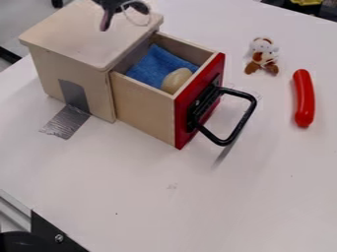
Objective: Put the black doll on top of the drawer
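Observation:
My black gripper (116, 7) is at the top edge of the camera view, over the back part of the wooden cabinet's flat top (89, 37). A thin pale loop (146, 22) shows beside it; whether anything dark is held there, I cannot tell. The drawer (146, 109) is pulled out of the cabinet toward the right, with a red front and a black handle (227, 140). A small brown and white doll (262, 58) rests on the table to the right of the drawer.
Inside the drawer lie a blue cloth (156, 64) and a pale, rounded object (176, 80). A red sausage-shaped toy (304, 98) lies on the white table (197, 206) at the right. Silver tape (66, 121) runs from the cabinet's side onto the table.

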`<state>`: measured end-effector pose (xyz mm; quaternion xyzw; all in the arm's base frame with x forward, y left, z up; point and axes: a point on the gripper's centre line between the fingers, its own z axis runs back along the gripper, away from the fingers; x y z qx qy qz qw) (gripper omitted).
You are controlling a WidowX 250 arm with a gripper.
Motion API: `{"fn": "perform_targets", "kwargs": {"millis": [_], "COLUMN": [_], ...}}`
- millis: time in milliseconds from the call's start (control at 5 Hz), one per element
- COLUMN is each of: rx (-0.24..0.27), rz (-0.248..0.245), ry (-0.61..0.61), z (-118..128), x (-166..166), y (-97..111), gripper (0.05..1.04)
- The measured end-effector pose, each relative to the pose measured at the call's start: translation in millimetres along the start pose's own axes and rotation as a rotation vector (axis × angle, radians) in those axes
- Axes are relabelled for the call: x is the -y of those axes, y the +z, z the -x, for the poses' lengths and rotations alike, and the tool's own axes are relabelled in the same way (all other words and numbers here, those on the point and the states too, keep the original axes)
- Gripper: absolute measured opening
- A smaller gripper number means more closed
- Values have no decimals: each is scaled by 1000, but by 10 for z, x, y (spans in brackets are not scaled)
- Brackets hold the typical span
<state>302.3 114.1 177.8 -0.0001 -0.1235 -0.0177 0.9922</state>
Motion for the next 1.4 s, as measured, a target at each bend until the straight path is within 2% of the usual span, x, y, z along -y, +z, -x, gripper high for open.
{"fn": "perform_targets", "kwargs": {"millis": [200, 400, 600, 800, 1000, 1200, 1400], "rx": [-49, -74, -84, -117, -107, -45, -41], "rz": [4, 14, -7, -5, 11, 26, 41], "ry": [13, 18, 12, 22, 34, 43, 42], "z": [-8, -1, 11, 86, 145, 185, 250], "x": [-108, -144, -179, -163, -83, 52, 162], "y": [-191, -329, -329, -367, -225, 153, 316], "gripper": [244, 272, 590, 899, 1002, 998, 998]}}
